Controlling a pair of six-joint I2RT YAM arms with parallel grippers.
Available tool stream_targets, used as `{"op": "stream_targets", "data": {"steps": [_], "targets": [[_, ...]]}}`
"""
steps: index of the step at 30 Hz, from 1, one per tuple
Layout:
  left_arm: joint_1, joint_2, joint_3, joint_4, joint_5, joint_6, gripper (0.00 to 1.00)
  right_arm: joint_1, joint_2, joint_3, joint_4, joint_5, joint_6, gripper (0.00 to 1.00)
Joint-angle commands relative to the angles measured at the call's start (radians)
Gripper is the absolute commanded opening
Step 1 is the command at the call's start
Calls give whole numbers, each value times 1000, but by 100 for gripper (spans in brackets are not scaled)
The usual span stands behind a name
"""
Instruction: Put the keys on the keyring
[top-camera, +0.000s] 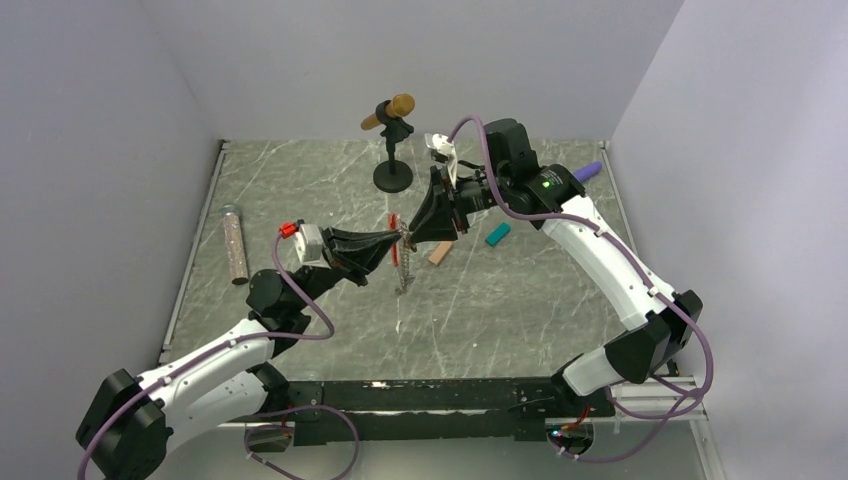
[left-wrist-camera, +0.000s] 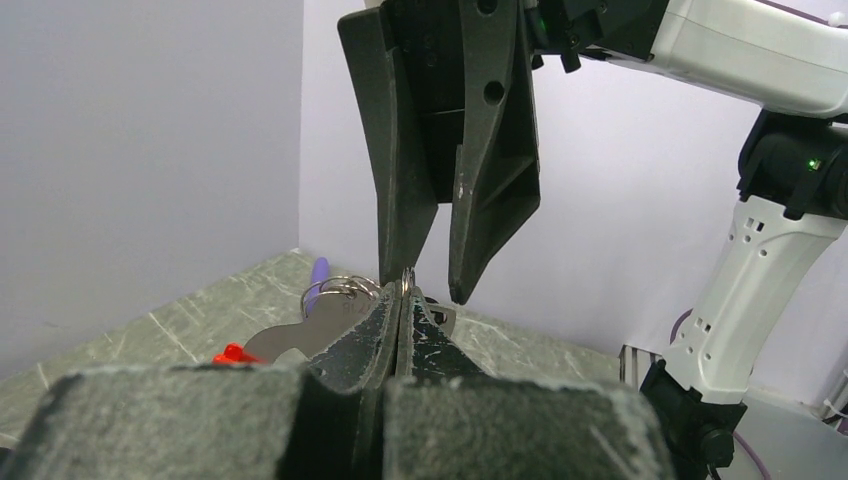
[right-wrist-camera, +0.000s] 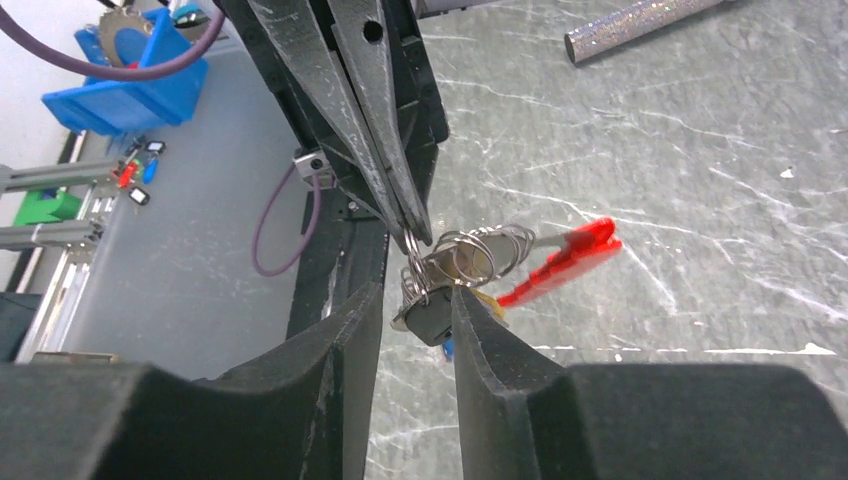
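**Top external view.** The keyring (top-camera: 403, 268) is held up at the middle of the worktop (top-camera: 300, 200). Its red clip (top-camera: 391, 222) is uppermost and the thin chain trails below the clip. Whether the chain's end touches the worktop cannot be told. The left end effector (top-camera: 397, 240) and the right end effector (top-camera: 413, 236) meet almost tip to tip just beside the red clip, on opposite sides of it. A tan block (top-camera: 438, 254) lies near the clip on the right arm's side. A teal block (top-camera: 497, 234) lies farther from the clip in the same direction.

**Left wrist view.** The left end effector (left-wrist-camera: 402, 300) has its fingers pressed together, clamped on a thin wire loop of the keyring (left-wrist-camera: 340, 290). The red clip (left-wrist-camera: 232, 354) shows low, past the silvery rings. The right end effector (left-wrist-camera: 428, 288) comes down from above with its fingers apart and its tips just over the clamped loop.

**Right wrist view.** The right end effector (right-wrist-camera: 418, 300) stands with its fingers apart. The black head of a key (right-wrist-camera: 432, 322) sits between them, against one finger and clear of the other. The left end effector (right-wrist-camera: 418, 232) is closed on a ring directly above that key. The red clip (right-wrist-camera: 560, 262) juts out beyond the rings, away from both end effectors.
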Motion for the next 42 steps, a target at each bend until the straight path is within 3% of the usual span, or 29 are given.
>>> {"op": "stream_targets", "data": {"steps": [1,5,9,11,14,16,29,36,42], "targets": [[12,-2,25,77,38,-23,0,-3,0,32,63,-65,61,32],[18,-2,26,72,44,-25,0,-1,-2,25,65,-69,69,17],[26,-2,28,71,53,-27,0,-5,-5,14,54,-58,62,13],[29,-3,30,69,57,-28,0,-9,-6,9,51,-52,61,13],[33,-8,30,69,56,-30,0,-14,-10,5,47,-41,61,25],[35,-10,30,71,57,-32,0,-17,-10,2,45,-40,58,27],[41,2,28,99,68,-57,0,-19,11,-1,65,-64,82,27],[46,11,31,103,71,-60,0,-16,12,-3,69,-83,85,18],[50,12,30,106,67,-62,0,-18,16,4,61,-109,72,2]]}}
